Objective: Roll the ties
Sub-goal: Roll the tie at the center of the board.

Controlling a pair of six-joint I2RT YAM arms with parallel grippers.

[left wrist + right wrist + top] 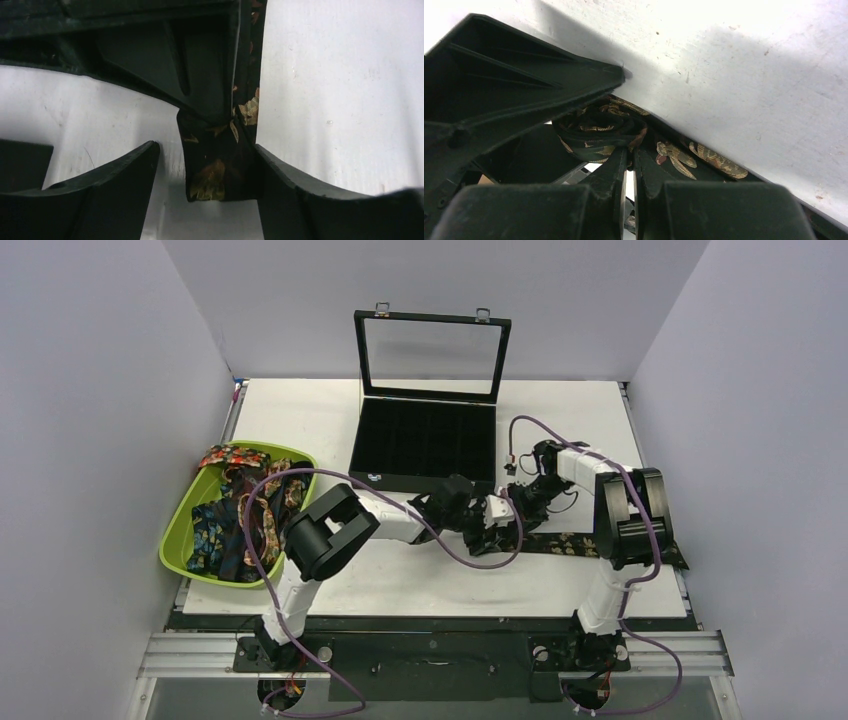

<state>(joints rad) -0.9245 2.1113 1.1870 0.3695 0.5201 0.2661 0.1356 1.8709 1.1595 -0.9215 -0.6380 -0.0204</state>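
Note:
A dark tie with tan-gold florals (575, 544) lies along the table's front right. Its left end is coiled into a small roll (596, 131). My right gripper (520, 503) comes from behind; in the right wrist view its jaws (630, 152) are shut on the roll's fabric. My left gripper (494, 530) is open, and the tie's end (220, 167) hangs between its fingers (205, 150), touching the right finger (280, 175) and apart from the left one. Several more patterned ties (240, 520) lie heaped in a green basket (178, 536) at the left.
A black compartment case (425, 440) with its glass lid raised stands at the back centre, just behind both grippers. Purple cables (440, 540) loop from the arms over the table. The right arm's elbow (630, 515) sits above the tie's right part.

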